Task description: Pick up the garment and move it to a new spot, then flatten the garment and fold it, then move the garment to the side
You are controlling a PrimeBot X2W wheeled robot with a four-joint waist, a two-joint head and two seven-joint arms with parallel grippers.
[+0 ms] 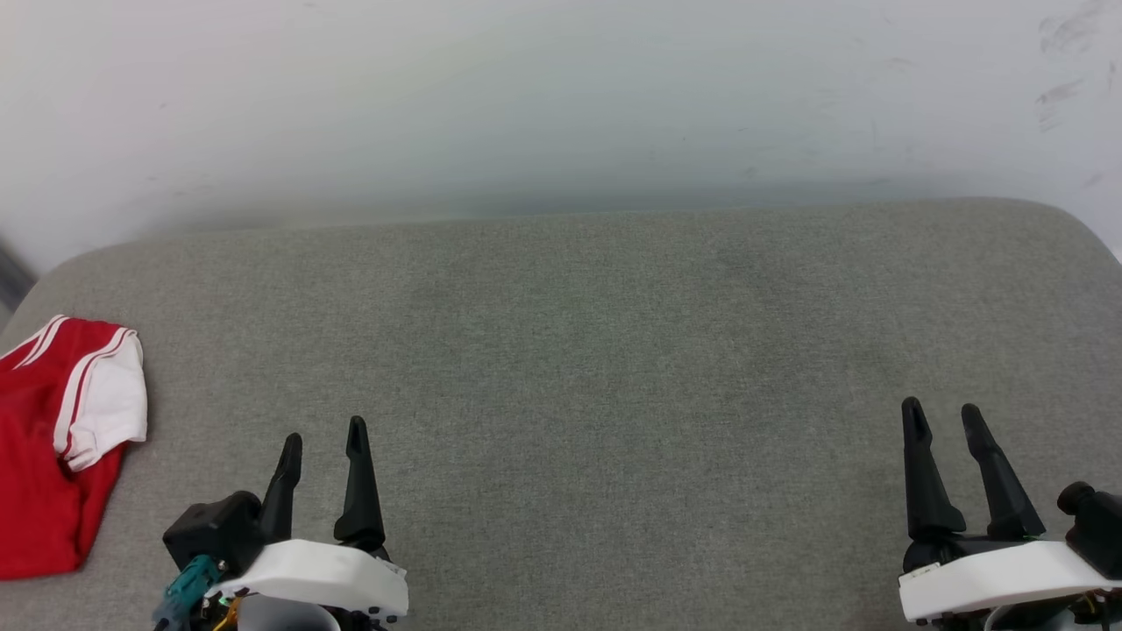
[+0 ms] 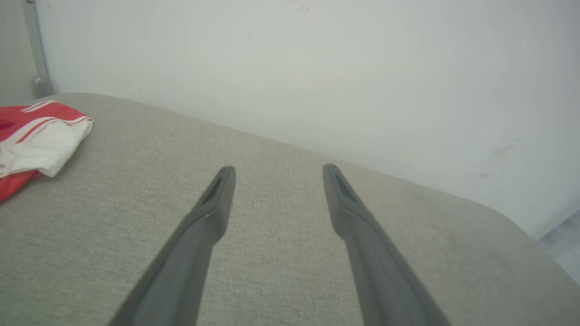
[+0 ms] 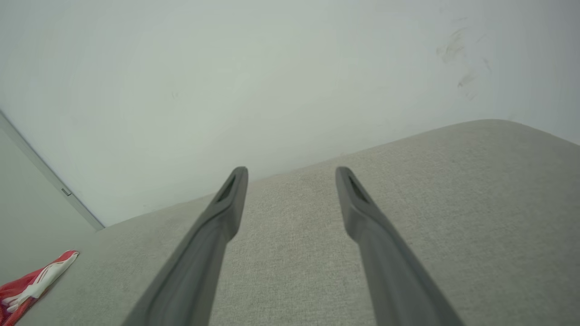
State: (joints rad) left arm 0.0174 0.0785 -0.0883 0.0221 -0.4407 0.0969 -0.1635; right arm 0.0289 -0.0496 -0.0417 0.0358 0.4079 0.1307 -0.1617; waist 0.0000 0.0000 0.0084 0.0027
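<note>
**A:** What sits closest, along the bottom edge?

**B:** The left gripper (image 1: 325, 429) at lower left and the right gripper (image 1: 942, 407) at lower right. Each has two long, tapered matte-black fingers on a glossy white shell, spread wide with nothing between them.

**A:** And under them?

**B:** A grey padded surface (image 1: 596, 368) of coarse woven fabric with rounded corners, set against a smooth pale wall (image 1: 526, 105).

**A:** Where's the garment?

**B:** The garment (image 1: 44, 456) lies on the padding at the far left edge, mid-height, nearer the left gripper but apart from both. It is soft red cloth, slightly rumpled, and a white short sleeve (image 1: 110, 403) lies on it, trimmed with red-white stripes.
</note>
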